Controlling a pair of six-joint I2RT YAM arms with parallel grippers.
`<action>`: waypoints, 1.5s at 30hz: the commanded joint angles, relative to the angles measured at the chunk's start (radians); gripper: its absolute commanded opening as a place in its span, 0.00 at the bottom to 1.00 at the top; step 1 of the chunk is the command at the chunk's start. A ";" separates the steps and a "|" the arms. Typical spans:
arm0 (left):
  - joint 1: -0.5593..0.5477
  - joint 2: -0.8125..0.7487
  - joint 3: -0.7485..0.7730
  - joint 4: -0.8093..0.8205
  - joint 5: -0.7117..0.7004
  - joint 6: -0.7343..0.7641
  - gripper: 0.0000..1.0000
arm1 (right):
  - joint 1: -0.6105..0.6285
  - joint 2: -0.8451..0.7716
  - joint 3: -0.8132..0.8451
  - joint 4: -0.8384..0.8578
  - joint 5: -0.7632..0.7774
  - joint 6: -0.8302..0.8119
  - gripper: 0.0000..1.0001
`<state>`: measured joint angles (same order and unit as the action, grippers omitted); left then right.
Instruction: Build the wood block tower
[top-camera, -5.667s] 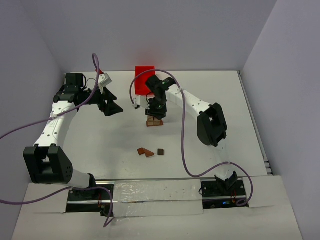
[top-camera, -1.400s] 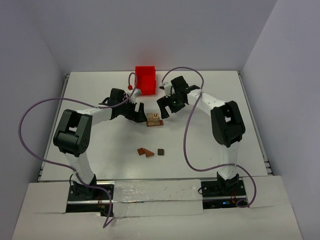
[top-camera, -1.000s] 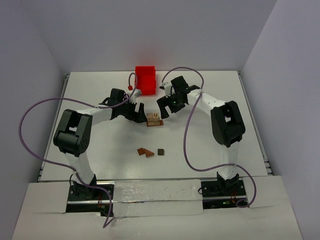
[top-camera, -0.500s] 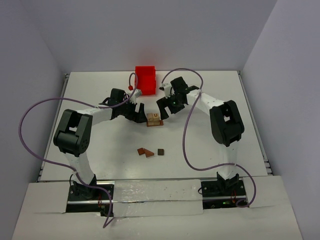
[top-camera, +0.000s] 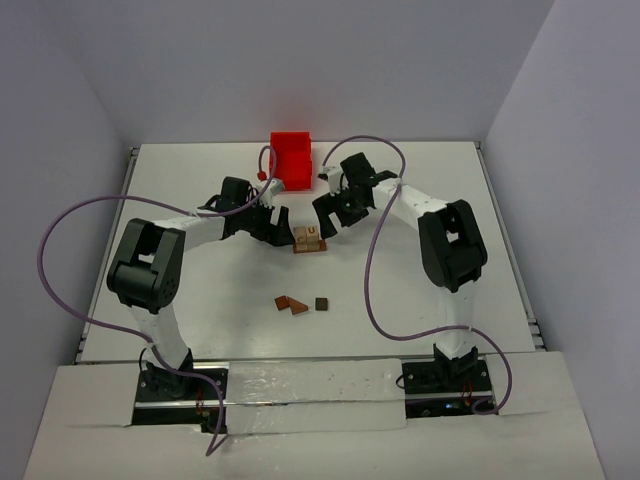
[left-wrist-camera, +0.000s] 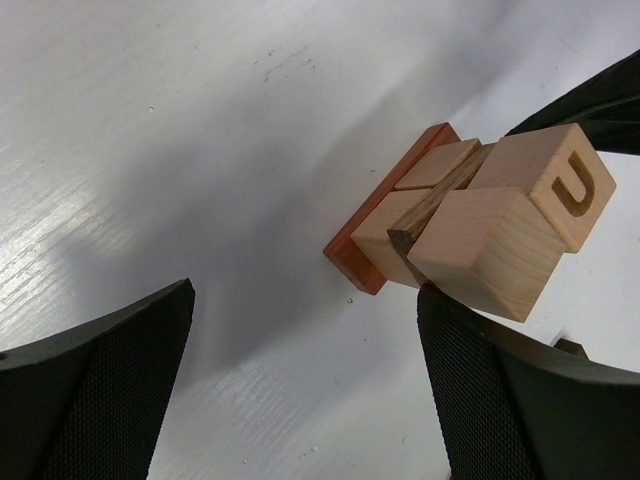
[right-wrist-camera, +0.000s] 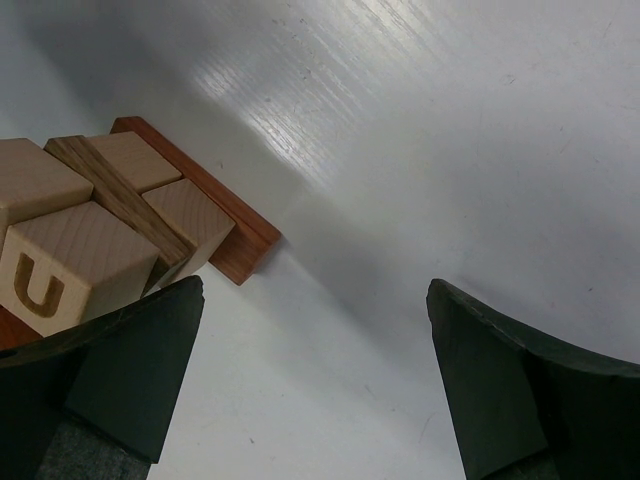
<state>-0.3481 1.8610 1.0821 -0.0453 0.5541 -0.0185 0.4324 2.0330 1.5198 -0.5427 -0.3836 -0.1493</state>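
Observation:
The wood block tower (top-camera: 309, 240) stands mid-table: a reddish-brown flat base, light tan cubes, a thin dark strip and two tan cubes on top, one carved with a U. My left gripper (top-camera: 275, 226) sits open just left of it. In the left wrist view the tower (left-wrist-camera: 470, 215) lies ahead and right of the left gripper (left-wrist-camera: 305, 300), close above its right finger (left-wrist-camera: 520, 400). My right gripper (top-camera: 329, 214) is open at the tower's upper right. In the right wrist view the tower (right-wrist-camera: 100, 225) sits above the left finger (right-wrist-camera: 110, 380) of the empty right gripper (right-wrist-camera: 315, 290).
A red bin (top-camera: 291, 160) stands behind the tower. Nearer the arm bases lie two reddish-brown flat blocks (top-camera: 291, 304) and a dark brown cube (top-camera: 322, 303). Purple cables loop from both arms over the table (top-camera: 430, 190).
Since the earliest frame the left arm swung in from the far left to the tower, and the right gripper drew back from above it. Over the last second the right gripper edged slightly left.

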 joint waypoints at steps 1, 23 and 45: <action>-0.009 -0.008 0.041 -0.002 0.025 0.008 0.97 | 0.008 0.012 0.053 0.000 -0.009 0.010 1.00; -0.009 -0.011 0.033 -0.001 0.038 0.008 0.96 | 0.006 0.021 0.069 -0.005 -0.015 0.011 1.00; -0.009 -0.046 0.032 -0.004 0.005 0.038 0.95 | 0.006 0.013 0.057 -0.003 -0.015 0.008 1.00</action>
<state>-0.3546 1.8610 1.0821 -0.0505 0.5576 -0.0004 0.4339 2.0357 1.5482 -0.5468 -0.3870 -0.1463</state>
